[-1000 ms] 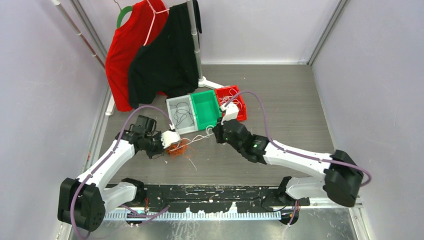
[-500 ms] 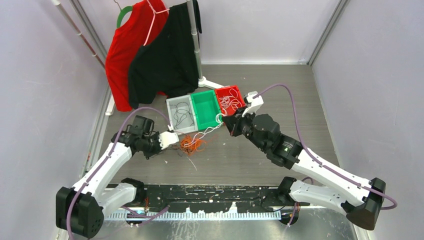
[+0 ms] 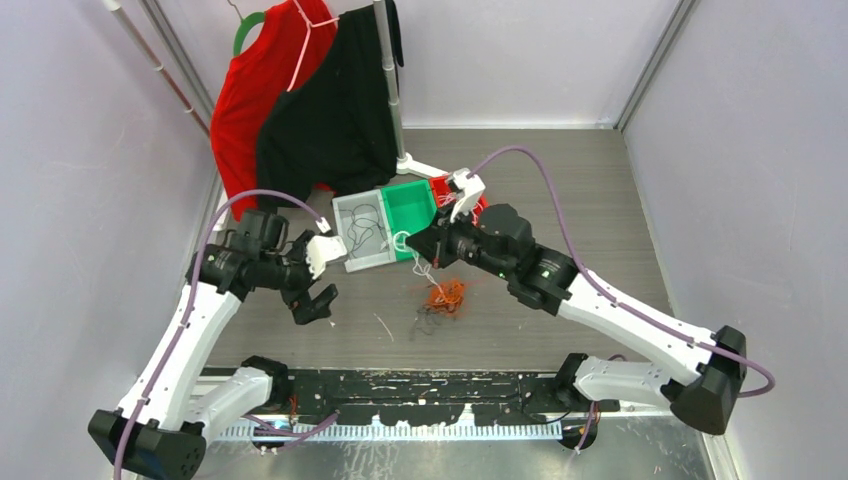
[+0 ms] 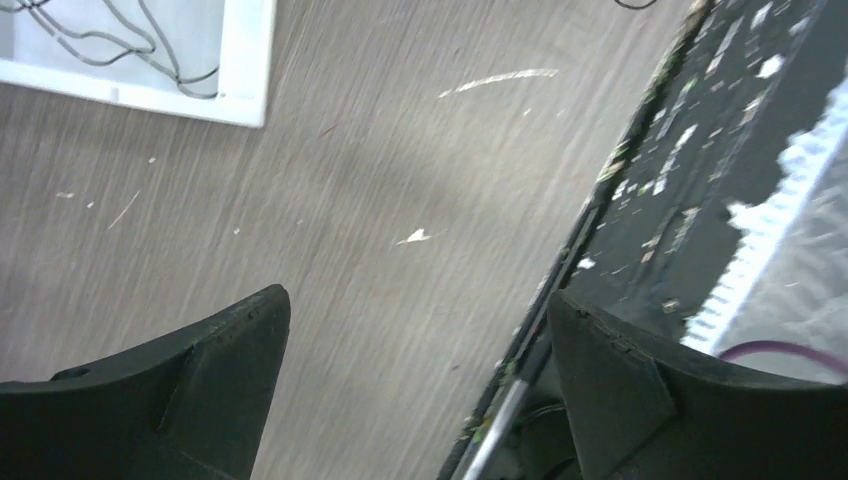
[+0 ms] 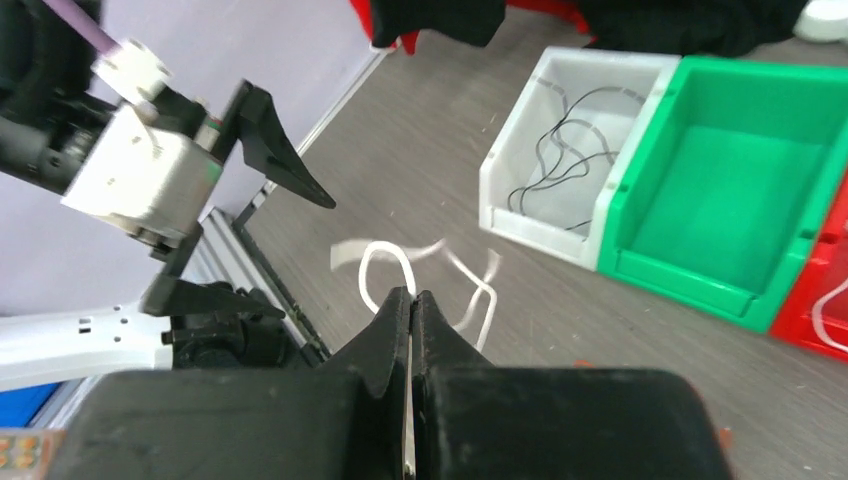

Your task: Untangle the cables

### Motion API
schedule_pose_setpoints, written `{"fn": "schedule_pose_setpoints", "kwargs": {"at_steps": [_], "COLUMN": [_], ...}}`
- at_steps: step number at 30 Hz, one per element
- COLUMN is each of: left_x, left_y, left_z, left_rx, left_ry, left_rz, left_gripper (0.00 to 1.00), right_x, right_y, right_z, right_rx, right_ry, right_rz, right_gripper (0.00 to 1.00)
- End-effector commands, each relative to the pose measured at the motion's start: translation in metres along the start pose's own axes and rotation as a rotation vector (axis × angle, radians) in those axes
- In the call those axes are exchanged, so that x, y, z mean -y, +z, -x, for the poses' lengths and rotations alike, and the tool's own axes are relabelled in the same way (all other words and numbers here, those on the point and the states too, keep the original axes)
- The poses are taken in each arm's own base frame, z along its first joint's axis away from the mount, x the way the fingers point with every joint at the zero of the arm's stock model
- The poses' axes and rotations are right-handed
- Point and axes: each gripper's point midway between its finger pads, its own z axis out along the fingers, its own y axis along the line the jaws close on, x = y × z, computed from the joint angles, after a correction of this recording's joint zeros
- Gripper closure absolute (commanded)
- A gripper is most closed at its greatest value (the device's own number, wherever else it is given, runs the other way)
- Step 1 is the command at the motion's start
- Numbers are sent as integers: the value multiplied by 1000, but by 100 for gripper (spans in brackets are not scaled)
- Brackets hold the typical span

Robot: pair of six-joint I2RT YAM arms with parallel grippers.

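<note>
Right gripper (image 5: 410, 300): I find the jaws pressed together, pinching a thin white cable (image 5: 385, 247) that loops, motion-blurred, above the counter (image 5: 420, 170). Left gripper (image 4: 420, 400): jaws spread, holding nothing, over grey wood-grain. The snarl (image 3: 447, 293), curly orange and dark wire, hangs in the air below the right gripper. Half a second ago it lay further left beside the left gripper, which has since drawn back. The white cable joins the snarl. A black cable (image 3: 362, 228) lies in the white bin (image 5: 500, 195). The green bin (image 5: 740, 190) adjoins it, and the red bin (image 5: 838, 265) is cut off.
</note>
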Motion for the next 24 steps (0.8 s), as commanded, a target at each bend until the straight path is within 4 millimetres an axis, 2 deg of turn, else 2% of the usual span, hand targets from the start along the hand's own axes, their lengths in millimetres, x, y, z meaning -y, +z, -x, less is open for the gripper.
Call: {"fn": "schedule_pose_setpoints", "kwargs": {"at_steps": [1,6,11,17,19,21,24], "left_x": [36,35,34,22,22,27,36], "left_y": [-20,-25,-35,-49,-55,-60,-66], "left_z": [37,63,77,101,109,116,123], "left_rx": [161,324,437,562,603,638,672], "left_ry": [-108,-157,-105,-64,-68,-57,-28], "left_rz": [-127,-92,-41,42,49,31,-19], "left_gripper": [0,4,12,19,25,38,44], "right_x": [-40,-62,-84,-98,-103,-108,-113], "right_y": [7,12,11,19,20,20,19], "right_z": [29,44,64,56,54,52,49], "right_rx": [60,94,124,80,73,67,50], "right_ry": [46,92,107,120,129,135,141], "right_rz": [161,227,299,372,399,432,460], "right_gripper": [99,99,99,99,99,99,99]}}
